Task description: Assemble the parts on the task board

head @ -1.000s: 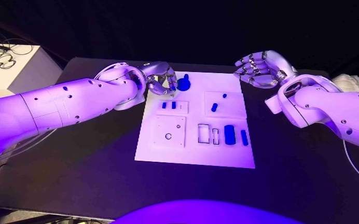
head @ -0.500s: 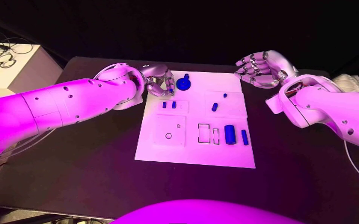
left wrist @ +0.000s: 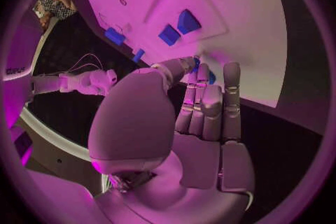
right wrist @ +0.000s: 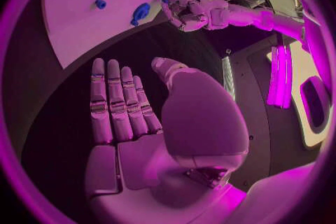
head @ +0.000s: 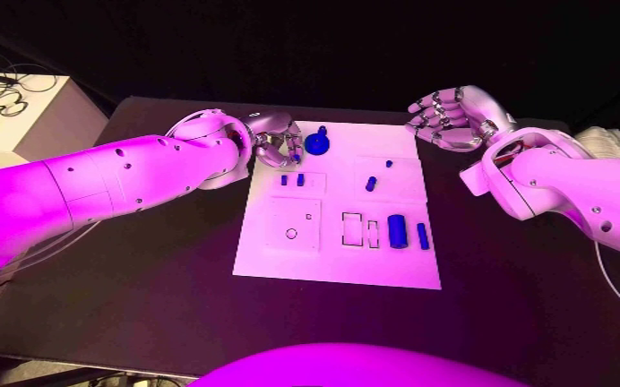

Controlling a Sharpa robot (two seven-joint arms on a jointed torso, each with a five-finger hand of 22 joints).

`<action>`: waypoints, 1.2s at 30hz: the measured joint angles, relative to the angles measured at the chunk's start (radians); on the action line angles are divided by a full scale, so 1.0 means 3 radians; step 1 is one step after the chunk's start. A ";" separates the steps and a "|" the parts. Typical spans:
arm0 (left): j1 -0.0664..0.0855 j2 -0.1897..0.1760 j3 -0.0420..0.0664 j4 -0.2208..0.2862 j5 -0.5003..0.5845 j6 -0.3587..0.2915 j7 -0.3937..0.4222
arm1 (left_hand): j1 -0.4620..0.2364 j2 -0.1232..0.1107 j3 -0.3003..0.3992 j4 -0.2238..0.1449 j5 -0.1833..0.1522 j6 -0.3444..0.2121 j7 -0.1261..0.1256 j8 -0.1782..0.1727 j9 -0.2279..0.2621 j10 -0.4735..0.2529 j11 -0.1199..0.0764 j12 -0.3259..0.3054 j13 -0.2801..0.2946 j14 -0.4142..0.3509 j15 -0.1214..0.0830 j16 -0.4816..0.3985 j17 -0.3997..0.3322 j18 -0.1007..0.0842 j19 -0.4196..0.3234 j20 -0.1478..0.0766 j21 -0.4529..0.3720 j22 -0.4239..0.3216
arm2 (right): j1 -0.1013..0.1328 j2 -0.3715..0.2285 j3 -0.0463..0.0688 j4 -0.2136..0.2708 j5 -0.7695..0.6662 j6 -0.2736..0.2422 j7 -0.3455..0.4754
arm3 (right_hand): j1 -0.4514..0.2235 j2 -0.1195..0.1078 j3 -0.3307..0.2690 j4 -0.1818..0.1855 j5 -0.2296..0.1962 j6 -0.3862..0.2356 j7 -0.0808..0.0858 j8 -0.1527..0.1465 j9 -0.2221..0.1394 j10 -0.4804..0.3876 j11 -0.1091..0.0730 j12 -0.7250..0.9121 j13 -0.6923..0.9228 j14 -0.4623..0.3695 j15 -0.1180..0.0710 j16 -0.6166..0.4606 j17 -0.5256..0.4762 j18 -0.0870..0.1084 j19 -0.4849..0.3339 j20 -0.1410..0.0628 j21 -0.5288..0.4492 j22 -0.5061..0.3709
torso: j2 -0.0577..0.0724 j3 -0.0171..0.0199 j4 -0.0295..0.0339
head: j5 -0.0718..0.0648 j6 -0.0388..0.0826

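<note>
**Left robot hand beside the round part at the board's far edge**

The board [head: 339, 257] lies flat in the middle of the black tabletop [head: 142, 288], its long side running away from the robot.

The left robot hand [head: 275, 145] sits at the board's far left corner, fingers curled toward the round part [head: 318, 143], a blue disc with a short stem that rests on the board's far edge. In the head view the fingertips are just beside this part, perhaps touching it. In the left wrist view the fingers [left wrist: 203, 103] lie close together and reach over the board's edge, with a bit of blue showing at their tips. Whether the hand actually grips the part I cannot tell.

The right robot hand [head: 450, 119] hovers off the board's far right corner, above the tabletop. Its fingers are close together and slightly curled, palm bare, holding nothing; the right wrist view shows the same loose, released hand [right wrist: 129, 117].

Other blue parts lie on the board:
- two small blocks [head: 292, 180] side by side on the left, just nearer than the round part;
- a peg [head: 370, 184] and a smaller stud [head: 388, 165] in the right square;
- a wide bar [head: 397, 230] and a slim bar [head: 421, 236] side by side near the right edge, beside the rectangular slots [head: 358, 230].
</note>
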 measured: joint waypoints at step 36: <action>-0.0015 0.0056 -0.0009 -0.0053 -0.0027 0.0084 -0.0043 | 0.0000 0.0000 -0.0010 -0.0009 -0.0003 0.0013 -0.0012 -0.0002 0.0006 0.0012 0.0012 -0.0013 0.0001 0.0000 0.0000 0.0000 0.0000 0.0000 0.0000 0.0000 0.0000 0.0000 | 0.0000 -0.0006 0.0000 0.0002 0.0001 0.0002 0.0000 | 0.0000 0.0000 0.0000 0.0000 0.0000 0.0000 0.0000 0.0000 -0.0006 0.0000 0.0000 0.0000 -0.0018 0.0000 0.0000 0.0000 -0.0012 0.0000 0.0000 0.0000 0.0000 -0.0020 | 0.0000 0.0000 -0.0001 | -0.0004 -0.0017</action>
